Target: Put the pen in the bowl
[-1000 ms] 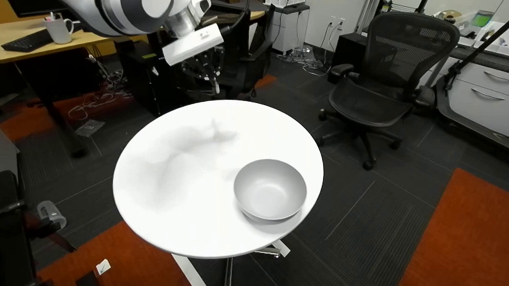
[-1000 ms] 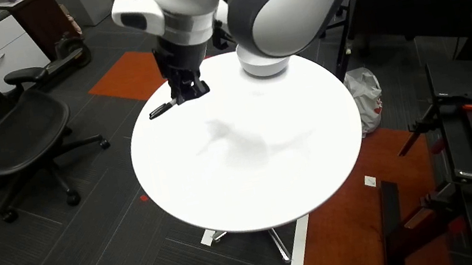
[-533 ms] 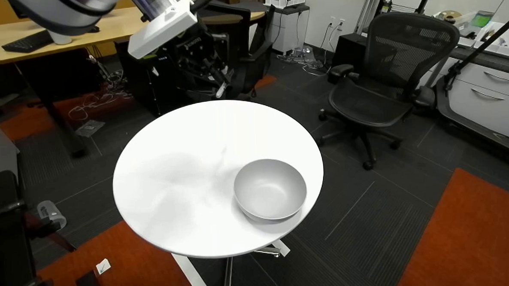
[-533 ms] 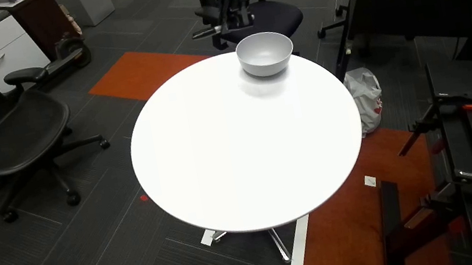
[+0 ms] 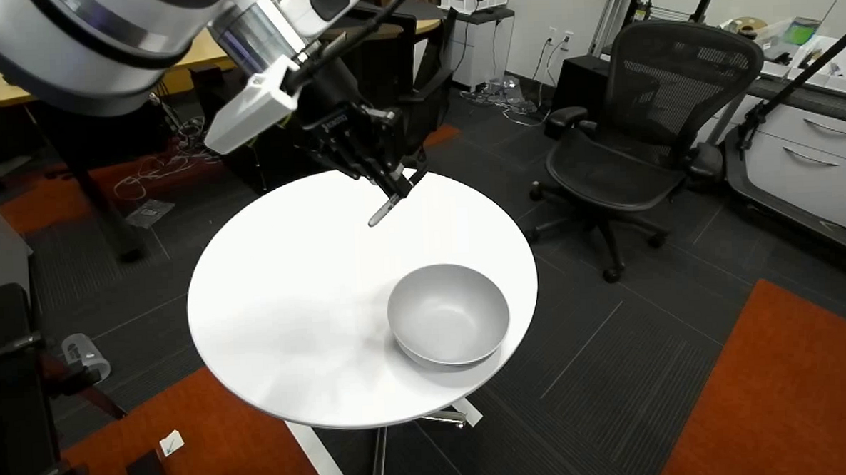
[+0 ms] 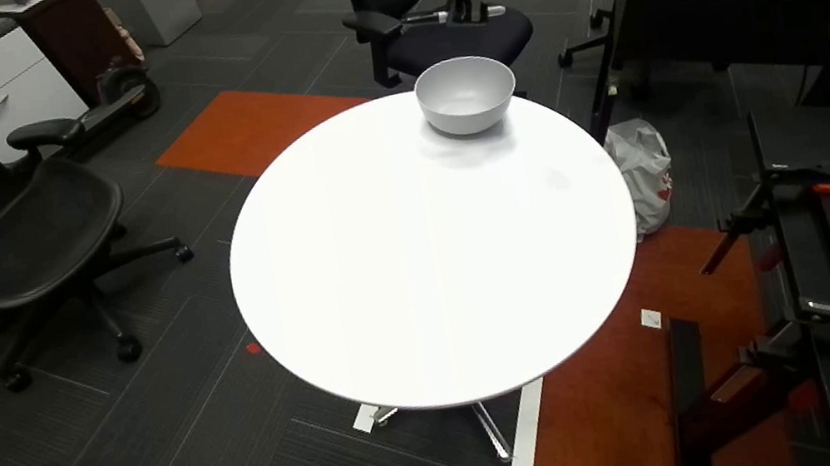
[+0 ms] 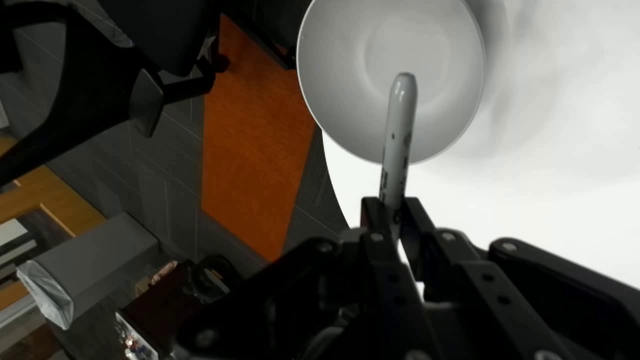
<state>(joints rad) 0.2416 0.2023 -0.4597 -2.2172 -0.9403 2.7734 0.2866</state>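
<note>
1. Swung since approx. 0.5 s ago, bringing black two-fingered gripper (image 5: 397, 191) & slim grey dark-printed pen (image 5: 381, 213) lower & nearer round smooth light-grey bowl (image 5: 448, 315) in an exterior view; went rightward in an exterior view, putting pen (image 6: 494, 10) higher up than bowl's far rim there;
2. Left bowl as before, hollow up, on round white tabletop (image 5: 275, 287), near its edge;
3. Have gripper's fingers drawn almost together, w/ only pen's thickness btwn tips; pinching pen by its barrel, seen best in wrist view;
4. Holding pen in air, apart from both tabletop & bowl; pointing rounded end down-L in an exterior view; in wrist view, crossing bowl's rim, w/ rounded end in front of hollow; can't tell if directly over bowl or how high;
5. Reaching in w/ white-&-grey arm (image 5: 122, 47) from upper L of an exterior view;
6. See black mesh-backed office chair (image 5: 663, 105) on dark-grey carpet (image 5: 650, 370), near tabletop; also crumpled white plastic bag (image 6: 641, 170) beyond tabletop's R edge in an exterior view
</note>
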